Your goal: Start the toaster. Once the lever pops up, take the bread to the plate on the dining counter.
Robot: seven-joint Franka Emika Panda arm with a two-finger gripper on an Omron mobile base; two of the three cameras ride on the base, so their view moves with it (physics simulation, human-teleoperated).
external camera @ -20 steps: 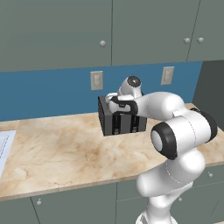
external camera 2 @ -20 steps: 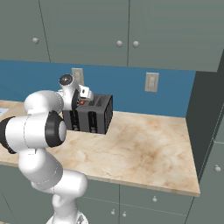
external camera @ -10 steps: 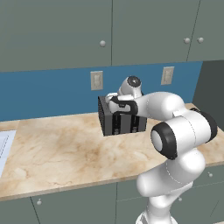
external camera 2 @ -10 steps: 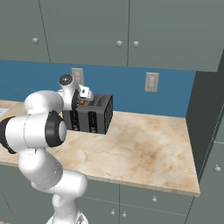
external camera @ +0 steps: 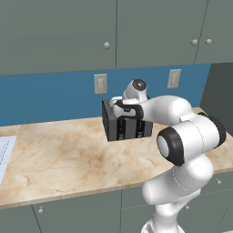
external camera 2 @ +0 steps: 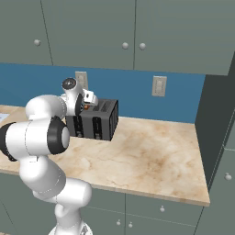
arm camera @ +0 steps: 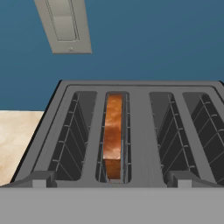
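The robot's hand [external camera: 129, 110] hangs close over the front top edge of the toaster [external camera: 125, 122], its fingers spread wide and holding nothing, and from the hand view it looks down at a slant into the slots. The main risk, as I judge it, lies in this closeness: if the hand drops off-line it could press on the casing rather than on one of the black lever panels at the front, and the light toaster might slide back across the desk [external camera: 59, 157] toward the blue wall [external camera: 54, 98] instead of starting. A second risk comes later: the bread sits deep, so wide fingers reaching in may catch the wire guides or pinch the slot wall in place of the slice, and a grab made before the lever has risen would find little crust to hold. As for what holds what, the toaster shows four slots in the hand view; the bread [arm camera: 113, 135] stands upright on edge in the second slot from the left, brown crust up and orange-tan face showing, well below the rim, while the other three slots hold nothing but their wire racks. Beyond the toaster, a pale light switch [arm camera: 64, 25] sits on the blue wall, with grey-green cabinets [external camera: 59, 32] above.
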